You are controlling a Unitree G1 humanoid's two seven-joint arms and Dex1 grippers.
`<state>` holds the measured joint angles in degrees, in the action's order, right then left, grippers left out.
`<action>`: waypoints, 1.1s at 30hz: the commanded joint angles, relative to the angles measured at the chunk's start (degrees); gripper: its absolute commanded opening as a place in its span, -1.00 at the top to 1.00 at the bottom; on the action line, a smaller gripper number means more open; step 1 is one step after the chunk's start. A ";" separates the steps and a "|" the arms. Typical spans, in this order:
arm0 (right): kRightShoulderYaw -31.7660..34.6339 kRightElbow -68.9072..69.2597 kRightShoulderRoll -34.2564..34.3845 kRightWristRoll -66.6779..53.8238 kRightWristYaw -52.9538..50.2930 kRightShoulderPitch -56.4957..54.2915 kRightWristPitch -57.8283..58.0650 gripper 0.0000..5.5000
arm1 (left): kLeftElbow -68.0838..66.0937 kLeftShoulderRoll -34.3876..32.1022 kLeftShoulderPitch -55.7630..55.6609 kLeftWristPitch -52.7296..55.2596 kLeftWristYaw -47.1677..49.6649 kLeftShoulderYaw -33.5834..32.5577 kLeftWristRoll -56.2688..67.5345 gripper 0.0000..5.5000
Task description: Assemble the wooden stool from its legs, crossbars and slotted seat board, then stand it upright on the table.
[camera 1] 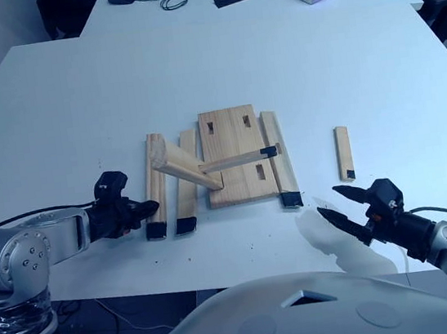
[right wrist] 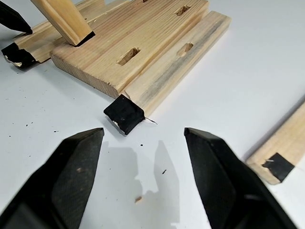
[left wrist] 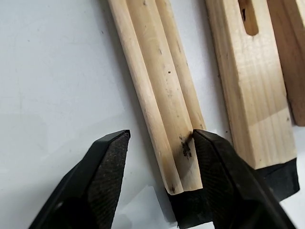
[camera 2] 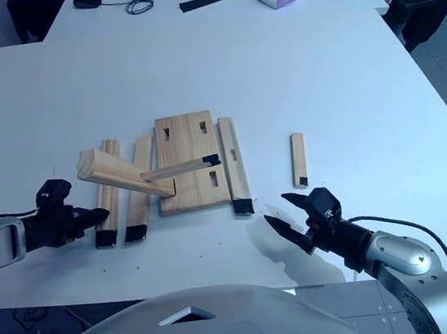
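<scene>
Fingers of the left black gripper (left wrist: 161, 137) stand apart, astride the black-capped end of the leftmost pale wooden leg (camera 1: 155, 184) by the white table's (camera 1: 76, 112) front edge. The right black gripper (right wrist: 143, 136) gapes wide there. There are four legs, one thin crossbar (camera 1: 235, 161), one short bar (camera 1: 343, 151) and one four-slotted seat board (camera 1: 232, 137) mid-table.

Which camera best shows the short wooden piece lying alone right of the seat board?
The left eye view: the short piece lies whole, apart from the seat board, black tip toward the robot. The right eye view shows the same; the right wrist view catches its black-tipped end.
</scene>
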<state>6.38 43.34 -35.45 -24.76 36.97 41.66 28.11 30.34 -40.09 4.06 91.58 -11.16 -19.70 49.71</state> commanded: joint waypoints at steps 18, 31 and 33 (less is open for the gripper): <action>-3.58 -1.12 2.16 2.83 -2.40 -0.43 -1.44 -0.12 | -28.76 -20.19 -7.69 -25.11 -15.69 20.31 -18.11 -0.70; -4.15 -1.79 2.48 3.30 -2.65 -1.16 -1.96 -0.12 | -30.55 -17.74 -16.97 -24.76 -23.63 22.14 -21.09 -0.70; -4.21 -1.86 2.64 3.39 -2.72 -1.25 -1.99 -0.12 | -30.48 -17.84 -17.87 -24.04 -24.11 22.16 -21.34 -0.70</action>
<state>2.26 41.66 -32.84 -21.82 34.59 40.86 26.77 -0.15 -57.90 -12.24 66.61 -34.39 2.35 29.41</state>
